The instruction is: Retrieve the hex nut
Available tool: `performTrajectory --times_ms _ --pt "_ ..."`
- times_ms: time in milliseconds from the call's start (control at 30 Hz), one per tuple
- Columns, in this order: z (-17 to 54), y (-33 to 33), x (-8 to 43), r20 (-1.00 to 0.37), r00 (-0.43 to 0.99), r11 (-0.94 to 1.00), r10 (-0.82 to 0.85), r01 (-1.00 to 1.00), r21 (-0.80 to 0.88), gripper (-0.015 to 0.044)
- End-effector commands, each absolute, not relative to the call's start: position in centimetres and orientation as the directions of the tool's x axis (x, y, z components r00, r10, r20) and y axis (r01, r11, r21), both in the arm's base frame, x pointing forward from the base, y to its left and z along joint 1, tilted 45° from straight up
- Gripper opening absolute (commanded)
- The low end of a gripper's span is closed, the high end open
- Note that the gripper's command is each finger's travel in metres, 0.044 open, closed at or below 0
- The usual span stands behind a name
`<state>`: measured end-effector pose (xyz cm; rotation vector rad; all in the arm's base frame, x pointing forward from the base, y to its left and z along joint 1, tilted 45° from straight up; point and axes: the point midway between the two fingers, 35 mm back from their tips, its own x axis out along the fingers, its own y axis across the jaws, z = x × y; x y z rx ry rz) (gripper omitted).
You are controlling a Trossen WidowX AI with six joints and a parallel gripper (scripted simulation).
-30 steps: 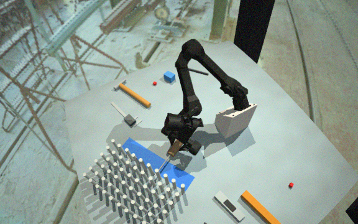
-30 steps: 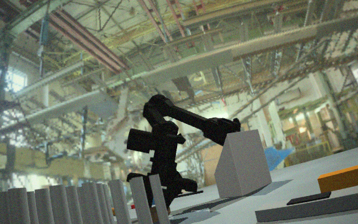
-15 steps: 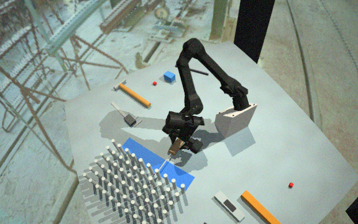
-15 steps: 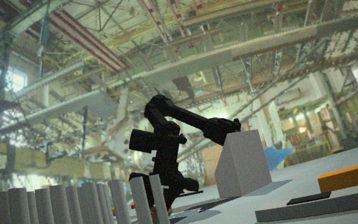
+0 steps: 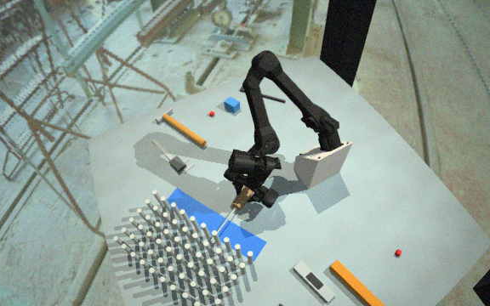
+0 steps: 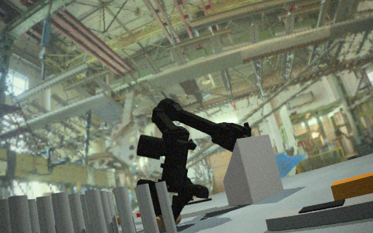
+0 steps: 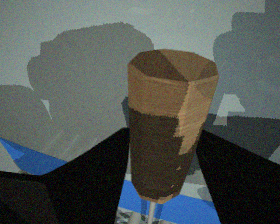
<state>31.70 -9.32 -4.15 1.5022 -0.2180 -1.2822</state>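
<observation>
My gripper (image 5: 246,195) (image 7: 163,136) is shut on the brown wooden handle (image 5: 242,200) (image 7: 158,120) of a tool. The handle is tilted, above the near side of the blue taped strip (image 5: 253,244) (image 7: 31,162). The tool's thin metal shaft (image 5: 227,220) (image 7: 151,212) slopes down over the strip toward the front row of standing spacers (image 5: 250,256) (image 6: 19,213). Its tip is hidden or too small to make out, so I cannot tell whether it touches a spacer. The spacers in view stand upright. The hex nut cannot be made out in any view.
A hammer (image 5: 185,131), a caliper-like tool (image 5: 178,163), a blue cube (image 5: 231,104) and a dark rod (image 5: 274,99) lie toward the back. A grey-white device (image 5: 302,269) (image 6: 329,215) and an orange bar (image 5: 353,282) (image 6: 361,184) lie right of the spacers. Small red cubes (image 5: 212,114) (image 5: 398,252) lie apart.
</observation>
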Motion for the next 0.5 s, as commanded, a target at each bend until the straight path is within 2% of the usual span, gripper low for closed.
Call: performTrajectory --times_ms 0,467 --pt "-4.0 -9.43 31.43 -0.584 0.399 -0.383 -0.707 0.478 0.79 0.0" --pt "-3.72 -9.75 30.69 -0.584 0.398 -0.383 -0.708 0.478 0.79 0.0"
